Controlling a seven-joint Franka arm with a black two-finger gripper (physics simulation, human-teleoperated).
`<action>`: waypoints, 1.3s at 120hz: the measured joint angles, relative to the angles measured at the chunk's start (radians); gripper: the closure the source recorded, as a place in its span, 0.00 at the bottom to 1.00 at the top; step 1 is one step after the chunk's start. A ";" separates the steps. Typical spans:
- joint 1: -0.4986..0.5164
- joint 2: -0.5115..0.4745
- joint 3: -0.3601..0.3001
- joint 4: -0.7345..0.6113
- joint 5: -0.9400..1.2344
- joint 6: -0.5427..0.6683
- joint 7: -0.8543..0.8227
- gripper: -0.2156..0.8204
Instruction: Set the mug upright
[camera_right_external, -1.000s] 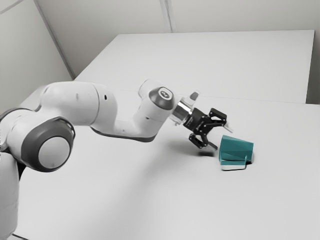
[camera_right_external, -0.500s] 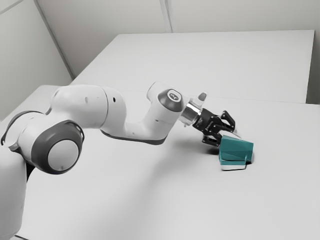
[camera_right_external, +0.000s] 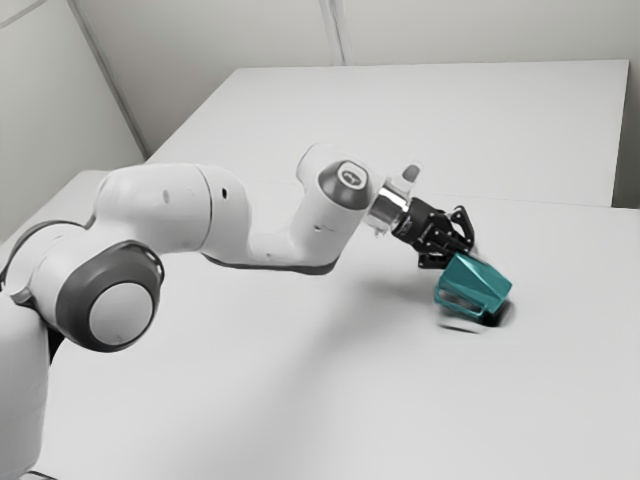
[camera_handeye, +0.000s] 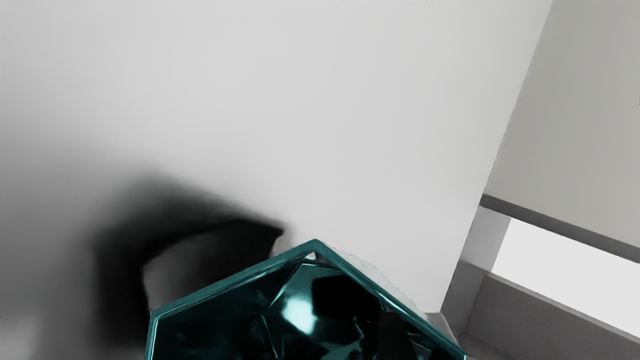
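Observation:
In the exterior view the gripper (camera_right_external: 462, 254) is at the open end of the teal mug (camera_right_external: 480, 283), shut on its wall. The mug is tilted, its mouth toward the hand and its handle (camera_right_external: 457, 301) on the side nearer the camera, with a shadow under it. The wrist view looks into the dark, shiny inside of the mug (camera_handeye: 300, 312). There the gripper (camera_handeye: 419, 330) has a dark finger inside the mug and a grey tip outside the rim.
The white table (camera_right_external: 300, 400) extends around the mug, and its edge runs along the right part of the wrist view. A second white surface (camera_right_external: 430, 125) lies behind. In the wrist view the mug's dark shadow (camera_handeye: 120, 280) falls on the table.
My gripper has moved toward the exterior view's right to the mug, and its fingers have closed on the wall. The mug, earlier lying on its side, has turned and tipped, its handle side raised.

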 joint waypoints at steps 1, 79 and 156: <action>0.000 -0.007 0.001 -0.002 0.011 0.000 -0.002 0.94; 0.011 -0.499 0.112 -0.397 0.957 -0.078 -0.231 0.96; 0.088 -0.626 0.123 -0.672 1.235 0.016 -0.301 0.97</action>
